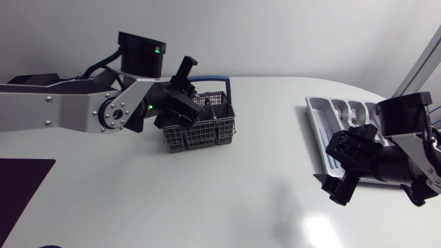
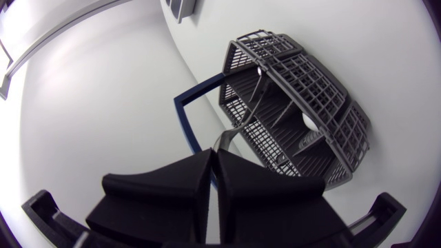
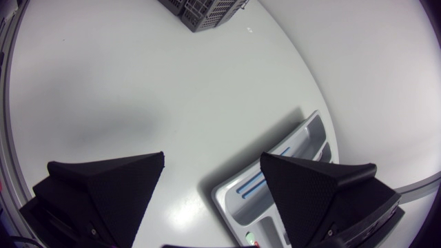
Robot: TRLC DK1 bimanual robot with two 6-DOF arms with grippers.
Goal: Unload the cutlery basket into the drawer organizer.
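Note:
The grey wire cutlery basket [image 1: 207,124] with a blue handle [image 1: 210,79] stands at the table's back left. My left gripper [image 1: 180,109] is low over its left end. In the left wrist view the left gripper [image 2: 215,154] is shut on the thin grey handle of a piece of cutlery [image 2: 231,134] at the basket's [image 2: 303,76] rim; more cutlery, among it a spoon [image 2: 310,122], lies inside. The pale drawer organizer [image 1: 318,110] lies at the right with forks [image 1: 355,110] in it. My right gripper [image 1: 337,184] hangs open and empty at the organizer's near left corner [image 3: 303,141].
The organizer's long compartment holds blue-handled pieces [image 3: 251,182]. A dark mat [image 1: 21,182] lies at the table's front left. Bare white tabletop [image 1: 241,200] stretches between basket and organizer. The basket's corner [image 3: 203,10] shows far ahead of the right gripper [image 3: 213,162].

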